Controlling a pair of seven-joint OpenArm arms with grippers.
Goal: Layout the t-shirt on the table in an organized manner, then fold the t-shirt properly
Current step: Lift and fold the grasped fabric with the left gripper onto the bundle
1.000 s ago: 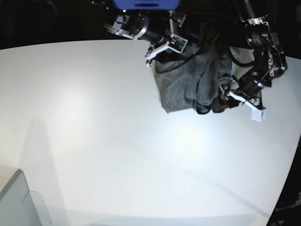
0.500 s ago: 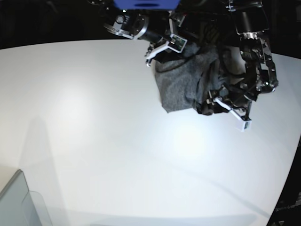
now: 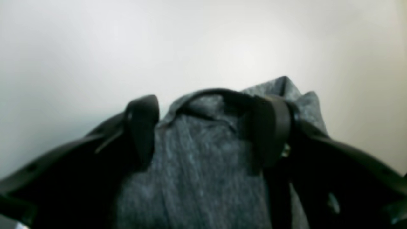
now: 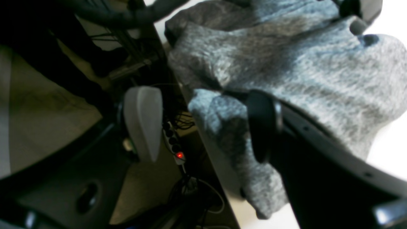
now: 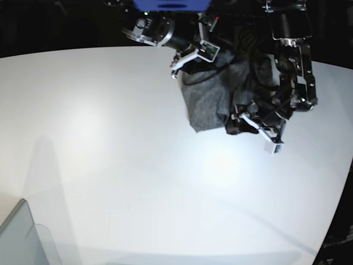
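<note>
Heathered dark grey knit long-sleeved t-shirt [image 5: 212, 96] lies bunched in a heap at the far edge of the glossy white surface [image 5: 110, 165], right of centre in the base view. Part of it spills over that edge: the right wrist view shows a fold [image 4: 254, 178] hanging past the rim, above cables and a power strip with a red light [image 4: 174, 145] below.

My left fingers [image 3: 206, 127] are spread wide, with a thick bundle of the grey knit filling the gap between both black pads [image 3: 143, 127]. They have not closed on it, so I do not yet have a grip on the t-shirt. In the base view this hand [image 5: 256, 124] sits at the near right corner of the heap.

My right fingers [image 4: 203, 124] stand apart. The black one [image 4: 262, 124] lies against the fabric. The pale one [image 4: 143, 121] is clear of it, out over the drop beyond the edge. Nothing is pinched between them.

Translucent grey bin corner [image 5: 25, 237] at the near left corner of the surface.
</note>
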